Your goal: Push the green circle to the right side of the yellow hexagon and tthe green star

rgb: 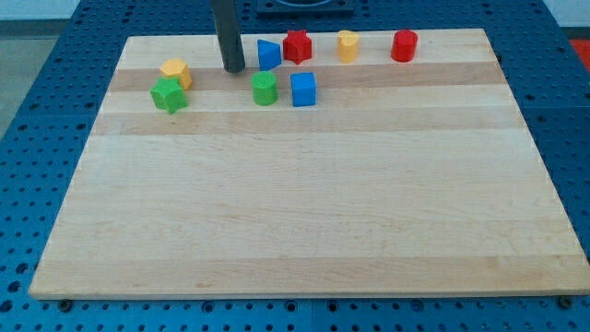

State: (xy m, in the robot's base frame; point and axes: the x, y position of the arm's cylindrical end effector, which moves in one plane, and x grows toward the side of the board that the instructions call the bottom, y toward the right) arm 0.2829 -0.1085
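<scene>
Sitting at board's top edge, my tip (233,69), bare rod, no jaws to open or close. Green circle (265,88) at tip's 4 o'clock, near; yellow hexagon (175,72) and green star (169,95) at circle's 9 o'clock. Push likely leftward.

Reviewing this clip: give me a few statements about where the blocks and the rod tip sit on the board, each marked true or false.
1. My tip stands left of the blue triangle in the view. True.
2. The green circle touches the green star. False: bare board separates them; the circle lies to the view's right of the star.
3. The yellow hexagon sits just above and right of the green star. True.
4. The blue cube lies left of the green circle. False: it is on the circle's right.
5. My tip is pressing on the green circle. False: it is above and left of it, apart.
</scene>
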